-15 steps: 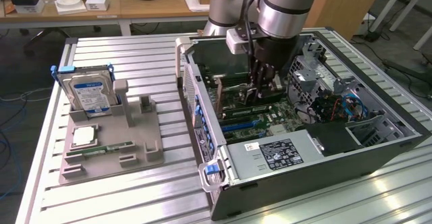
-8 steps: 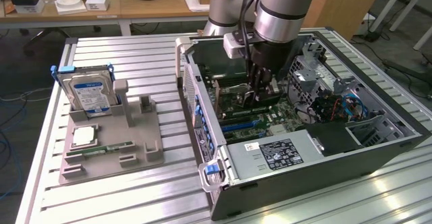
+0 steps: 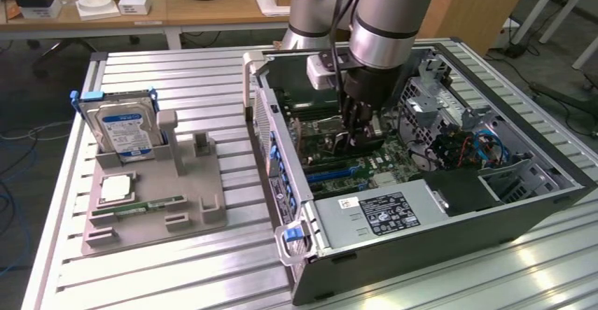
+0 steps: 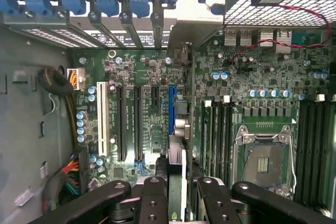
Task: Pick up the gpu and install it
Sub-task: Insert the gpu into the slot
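Note:
My gripper [image 3: 360,134] reaches down into the open computer case [image 3: 449,243], over the motherboard [image 3: 379,163]. It is shut on the gpu [image 3: 367,144], a thin dark card held on edge. In the wrist view the gpu [image 4: 178,156] runs edge-on between my two black fingers [image 4: 153,198] and away from my gripper [image 4: 178,184]. Its silvery bracket end [image 4: 185,38] reaches the rear slot openings. The card stands right beside the blue expansion slot [image 4: 171,109]. Whether it is seated in a slot I cannot tell.
Left of the case in the exterior view, a grey fixture [image 3: 154,215] holds a hard drive [image 3: 122,129], a CPU chip [image 3: 116,188] and a green RAM stick [image 3: 140,206]. Inside the case are black slots [image 4: 122,124], a CPU socket [image 4: 262,156], cables [image 4: 58,85] and the power supply [image 3: 388,213].

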